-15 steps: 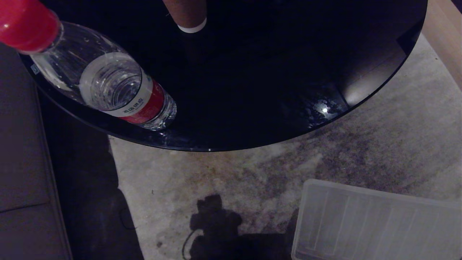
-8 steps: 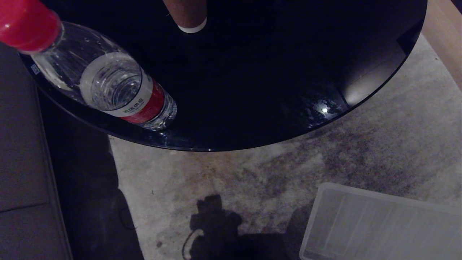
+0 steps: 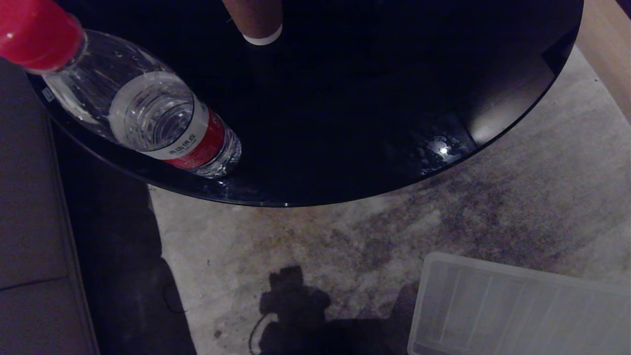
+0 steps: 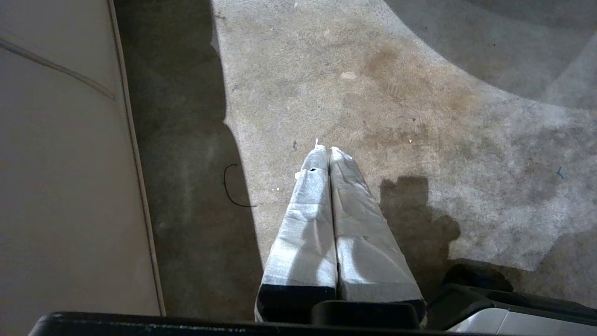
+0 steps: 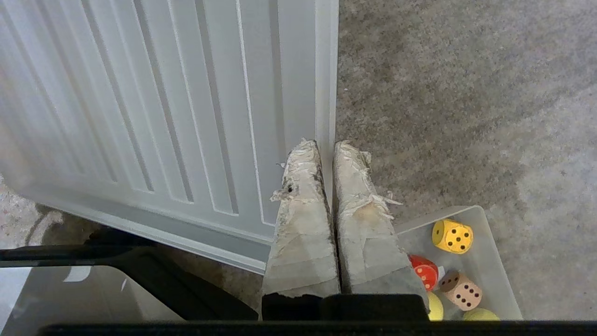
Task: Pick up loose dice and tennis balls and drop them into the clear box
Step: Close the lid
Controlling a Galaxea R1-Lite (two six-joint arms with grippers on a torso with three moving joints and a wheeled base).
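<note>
1. The clear box, a translucent rectangular plastic bin, sits on the mottled grey carpet and shows in the right wrist view just beside the right gripper.
2. Inside the box lie the yellow dotted die, the red die partly hidden by the gripper, and the brown die.
3. Two yellow-green tennis balls rest at the box's near end, cut off by the picture's edge.
4. The right gripper's taped jaws are clenched together on the edge of the flat ribbed clear lid.
5. The left gripper is pressed closed and empty, over bare carpet beside a beige sofa.
6. In the head view only the lid, a round black glass table, a brown cup and a clear water bottle with a red cap appear; no loose die or ball shows anywhere.
7. Judged from this, the collecting looks complete; at most, a check for strays out of view is left.
</note>
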